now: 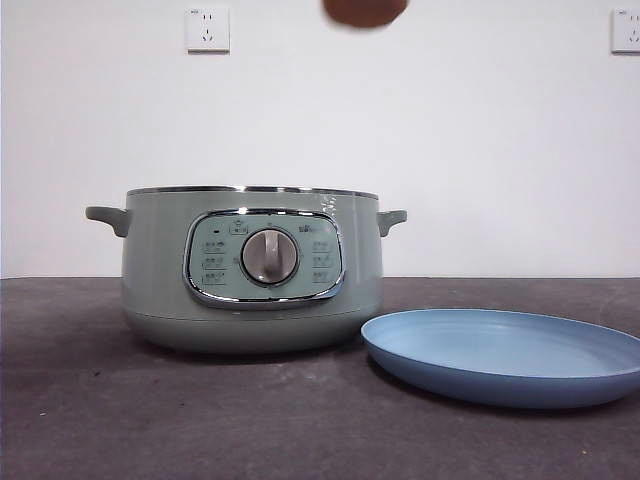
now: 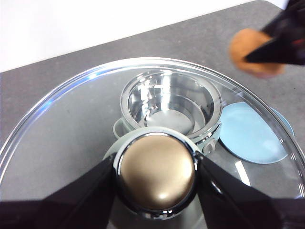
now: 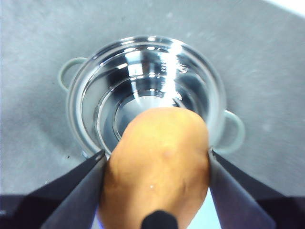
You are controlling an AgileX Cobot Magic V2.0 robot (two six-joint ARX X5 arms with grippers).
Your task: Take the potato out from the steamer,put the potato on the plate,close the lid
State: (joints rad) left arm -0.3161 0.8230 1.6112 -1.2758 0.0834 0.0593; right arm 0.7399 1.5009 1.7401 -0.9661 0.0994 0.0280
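Right gripper (image 3: pixel 157 164) clamped on potato (image 3: pixel 157 167) high above open steamer (image 1: pixel 252 270); left gripper (image 2: pixel 156 174) pinching lid (image 2: pixel 71 124) knob aloft; plate (image 1: pixel 505 355) beside steamer.

One steamer (image 1: pixel 252 270) is seen, with two side handles and one dial (image 1: pixel 269 257). One potato (image 3: pixel 157 164), one plate (image 1: pixel 505 355) and one lid (image 2: pixel 143 143) are counted. Two wall sockets are counted behind, and two grippers are present.
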